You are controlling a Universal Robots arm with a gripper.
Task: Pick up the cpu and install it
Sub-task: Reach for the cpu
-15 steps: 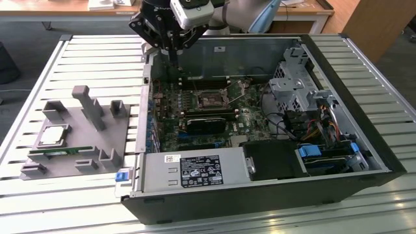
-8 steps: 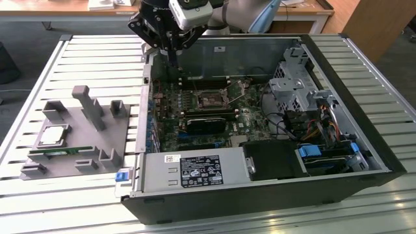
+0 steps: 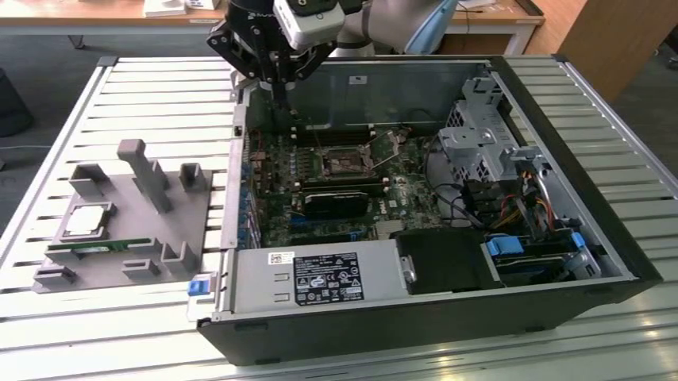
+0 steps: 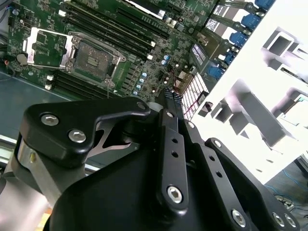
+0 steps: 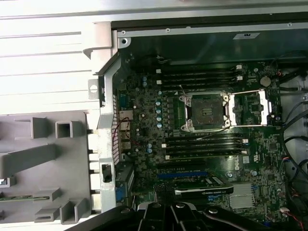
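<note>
Arm end: black two-finger robot hand (image 3: 282, 101), its fingertips pressed together with nothing between them, as the second wrist view also shows (image 4: 169, 94). It points down over the far edge of the case at the exterior view's left.
Task part: cpu (image 3: 87, 221), a small flat square chip with a shiny silver metal top. It lies flat on the holder, well apart from the hand.
Holder: grey plastic fixture (image 3: 127, 230) with upright posts, standing just beside the case at the exterior view's left.
Neighbour: long narrow green memory stick (image 3: 94, 248), set on edge in the fixture near the cpu.
Case: black open computer case (image 3: 593, 238), lying on its side with the green motherboard (image 3: 275, 214) exposed.
Socket: square black-and-metal socket frame (image 3: 348, 163) on the motherboard, seen in both wrist views (image 4: 94, 55) (image 5: 206, 111). Its metal cover is swung open and no chip sits in it.
Support: white slatted metal table (image 3: 159, 95) under the fixture and case.
</note>
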